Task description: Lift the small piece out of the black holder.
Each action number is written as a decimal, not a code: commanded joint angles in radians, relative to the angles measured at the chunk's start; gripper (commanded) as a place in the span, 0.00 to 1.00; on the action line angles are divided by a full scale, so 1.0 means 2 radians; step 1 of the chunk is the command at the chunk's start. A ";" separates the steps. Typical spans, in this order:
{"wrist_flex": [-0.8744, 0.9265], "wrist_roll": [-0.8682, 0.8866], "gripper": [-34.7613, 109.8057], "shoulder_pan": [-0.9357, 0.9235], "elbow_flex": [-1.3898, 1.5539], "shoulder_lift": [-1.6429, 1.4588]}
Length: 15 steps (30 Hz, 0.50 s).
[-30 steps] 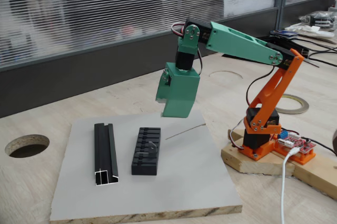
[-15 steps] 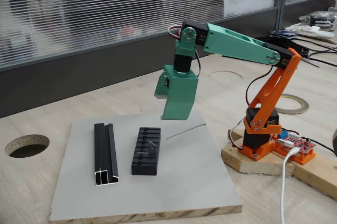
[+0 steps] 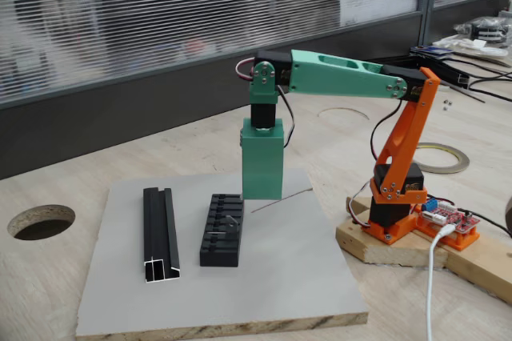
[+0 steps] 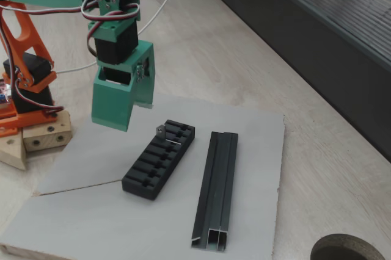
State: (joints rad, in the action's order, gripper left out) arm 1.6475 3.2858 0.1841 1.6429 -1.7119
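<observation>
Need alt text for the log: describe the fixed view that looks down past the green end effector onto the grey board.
A green end effector hangs above and beside the far end of the black holder on a grey board, touching nothing. The small piece sits in the holder's end nearest it. A black channel profile lies alongside.

round table hole (image 4: 341, 248) cut off by the bottom edge; jaws' spacing unreadable

Teal end effector (image 3: 262, 185), orange base links, black servos, red-white cables
</observation>
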 commanded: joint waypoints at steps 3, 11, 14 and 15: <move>-0.042 0.013 0.70 0.012 -0.005 0.007; -0.132 0.015 0.70 0.047 0.003 0.008; -0.137 0.015 0.70 0.074 0.015 0.008; -0.137 0.015 0.70 0.078 0.025 0.009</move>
State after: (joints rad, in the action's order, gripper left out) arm 1.3806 3.3042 0.2930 1.6552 -1.6920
